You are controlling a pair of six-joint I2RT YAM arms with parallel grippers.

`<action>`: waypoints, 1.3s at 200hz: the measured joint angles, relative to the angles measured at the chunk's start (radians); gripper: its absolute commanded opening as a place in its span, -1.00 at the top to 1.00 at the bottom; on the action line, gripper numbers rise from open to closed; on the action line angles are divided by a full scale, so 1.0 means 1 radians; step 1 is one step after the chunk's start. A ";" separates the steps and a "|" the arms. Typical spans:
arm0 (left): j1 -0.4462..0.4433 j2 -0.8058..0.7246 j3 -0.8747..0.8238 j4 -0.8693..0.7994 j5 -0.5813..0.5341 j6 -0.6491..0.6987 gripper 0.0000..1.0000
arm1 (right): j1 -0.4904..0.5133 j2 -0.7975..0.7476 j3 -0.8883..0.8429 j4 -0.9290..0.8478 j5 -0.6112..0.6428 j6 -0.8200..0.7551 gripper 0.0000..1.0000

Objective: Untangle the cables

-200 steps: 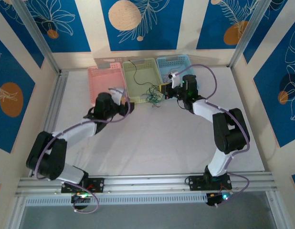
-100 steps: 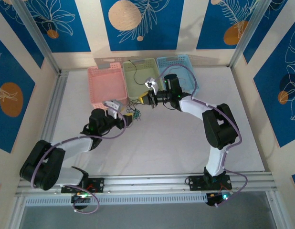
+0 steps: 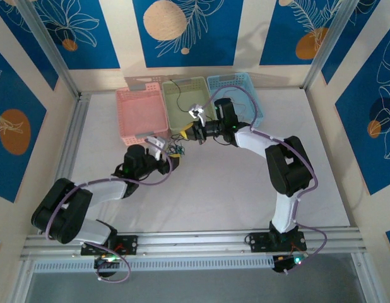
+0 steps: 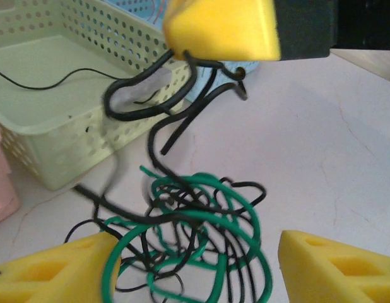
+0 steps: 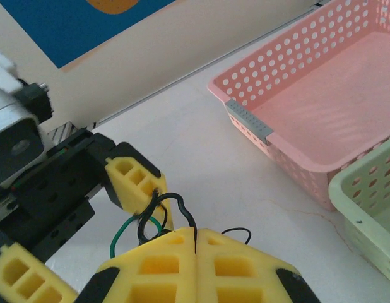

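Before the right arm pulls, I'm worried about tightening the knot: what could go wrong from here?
1. The right fingers are shut on a black cable that runs down into the clump; pulling may tighten the knot or lift the whole clump.
2. The left fingers stand open on either side of the clump, so nothing anchors it.
3. The black loop hangs close to the green basket and might snag on its wall.

Robot lab test cell: white tabletop [image 3: 214, 189] under the jaws of the left gripper [image 3: 172, 154] and right gripper [image 3: 184, 134], fenced by aluminium frame rails [image 3: 195, 240] and blue leaf-print panels [image 3: 214, 31] around them; pink basket [image 3: 139, 110], green basket [image 3: 176, 101], blue basket [image 3: 230, 82] in a row just beyond the jaws.
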 measured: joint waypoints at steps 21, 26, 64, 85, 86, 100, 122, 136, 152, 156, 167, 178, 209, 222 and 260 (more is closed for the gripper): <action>-0.019 0.011 0.024 -0.026 -0.001 0.023 -0.26 | 0.002 0.002 0.000 0.000 -0.002 0.000 1.00; -0.025 0.012 0.028 -0.033 -0.004 0.029 -0.25 | 0.002 0.002 0.000 0.000 -0.002 0.000 1.00; -0.048 0.023 0.042 -0.074 -0.012 0.064 -0.16 | 0.001 0.002 0.001 0.001 -0.002 0.004 1.00; -0.059 0.048 0.072 -0.112 -0.027 0.085 -0.03 | 0.001 0.002 0.001 0.003 -0.002 0.008 1.00; -0.060 0.048 0.073 -0.113 -0.027 0.087 -0.02 | 0.001 0.002 0.001 0.004 -0.002 0.008 1.00; -0.067 0.054 0.084 -0.132 -0.039 0.097 0.11 | 0.000 0.002 0.001 0.008 -0.002 0.008 1.00; -0.075 0.054 0.085 -0.143 -0.066 0.109 0.43 | -0.001 0.002 0.001 0.008 -0.002 0.013 1.00; -0.076 0.053 0.085 -0.141 -0.082 0.114 0.63 | -0.004 0.002 0.000 0.008 -0.001 0.021 1.00; -0.076 0.045 0.085 -0.140 -0.101 0.123 0.86 | -0.006 0.002 -0.008 0.016 0.003 0.031 1.00; -0.076 0.042 0.085 -0.140 -0.106 0.117 0.91 | -0.007 0.002 -0.011 0.022 0.006 0.035 1.00; -0.078 0.034 0.085 -0.141 -0.119 0.122 1.00 | -0.014 0.002 -0.014 0.029 0.018 0.043 1.00; -0.079 0.022 0.079 -0.138 -0.146 0.127 1.00 | -0.025 0.001 -0.017 0.034 0.034 0.053 1.00; -0.080 -0.033 0.038 -0.125 -0.245 0.127 1.00 | -0.049 -0.002 -0.031 0.045 0.096 0.087 1.00; -0.080 -0.056 0.018 -0.111 -0.291 0.127 1.00 | -0.058 -0.003 -0.037 0.046 0.137 0.106 1.00; -0.086 -0.094 -0.013 -0.076 -0.409 0.130 1.00 | -0.079 -0.030 -0.066 0.060 0.221 0.167 1.00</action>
